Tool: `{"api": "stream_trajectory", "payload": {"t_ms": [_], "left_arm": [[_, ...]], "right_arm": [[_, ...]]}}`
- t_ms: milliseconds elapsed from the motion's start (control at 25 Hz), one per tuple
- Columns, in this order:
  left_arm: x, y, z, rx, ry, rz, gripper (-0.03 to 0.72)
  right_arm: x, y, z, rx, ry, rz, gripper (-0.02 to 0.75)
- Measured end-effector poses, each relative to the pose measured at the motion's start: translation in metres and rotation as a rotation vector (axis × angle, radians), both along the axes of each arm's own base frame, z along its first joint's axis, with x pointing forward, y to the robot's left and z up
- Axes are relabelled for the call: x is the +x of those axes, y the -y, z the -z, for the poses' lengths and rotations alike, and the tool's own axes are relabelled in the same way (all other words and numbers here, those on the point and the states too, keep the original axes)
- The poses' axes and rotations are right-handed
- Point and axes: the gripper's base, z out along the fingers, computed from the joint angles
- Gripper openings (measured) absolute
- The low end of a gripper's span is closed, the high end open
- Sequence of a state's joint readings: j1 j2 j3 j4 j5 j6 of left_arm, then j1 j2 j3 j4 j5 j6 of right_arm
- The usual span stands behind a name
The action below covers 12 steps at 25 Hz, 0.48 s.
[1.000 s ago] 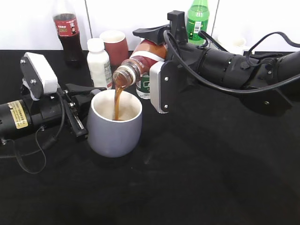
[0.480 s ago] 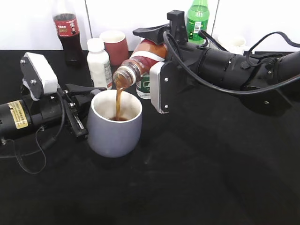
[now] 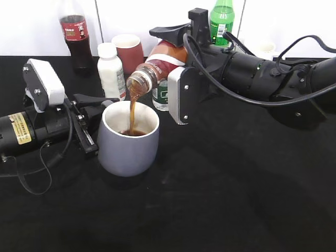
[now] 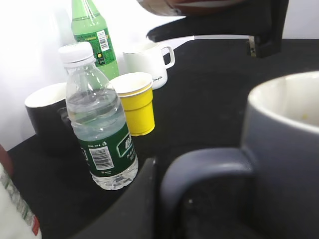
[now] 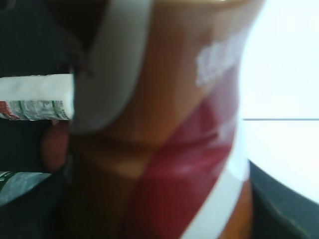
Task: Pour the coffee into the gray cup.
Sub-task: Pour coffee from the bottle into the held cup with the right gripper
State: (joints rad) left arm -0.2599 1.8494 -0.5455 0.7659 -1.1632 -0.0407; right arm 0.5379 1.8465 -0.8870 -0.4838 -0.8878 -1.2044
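The gray cup (image 3: 128, 144) stands on the black table, brown liquid inside it. My left gripper (image 3: 92, 118) is shut on its handle (image 4: 204, 172) at the cup's left side. My right gripper (image 3: 173, 44) is shut on the coffee bottle (image 3: 157, 65) and holds it tilted, mouth down-left over the cup. A brown stream falls from the mouth into the cup. In the right wrist view the bottle's red, brown and white label (image 5: 164, 149) fills the middle of the frame. The cup's rim and cream inside show in the left wrist view (image 4: 291, 107).
Behind the cup stand a white bottle (image 3: 111, 71), a dark red cup (image 3: 128, 52), a cola bottle (image 3: 74, 34), a water bottle (image 4: 99, 134), a green bottle (image 3: 221, 21), a yellow cup (image 4: 135, 102), a white mug (image 4: 148, 62) and a black mug (image 4: 45, 117).
My right gripper has raised the bottle's base a little, tilting it more steeply. The stream keeps running and the liquid level in the cup has risen. The left arm has not moved.
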Motion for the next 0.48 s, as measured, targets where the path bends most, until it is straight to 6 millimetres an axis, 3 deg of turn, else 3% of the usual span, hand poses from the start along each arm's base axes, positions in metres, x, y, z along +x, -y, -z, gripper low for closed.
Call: {"api": "stream_trajectory", "payload": {"t_ms": [480], "left_arm": [[-0.0001,0.0,0.0,0.0,0.0,0.001,0.051]], "right_arm": [[-0.0001,-0.0001,-0.0003,-0.022,0.034,-0.002,0.505]]}}
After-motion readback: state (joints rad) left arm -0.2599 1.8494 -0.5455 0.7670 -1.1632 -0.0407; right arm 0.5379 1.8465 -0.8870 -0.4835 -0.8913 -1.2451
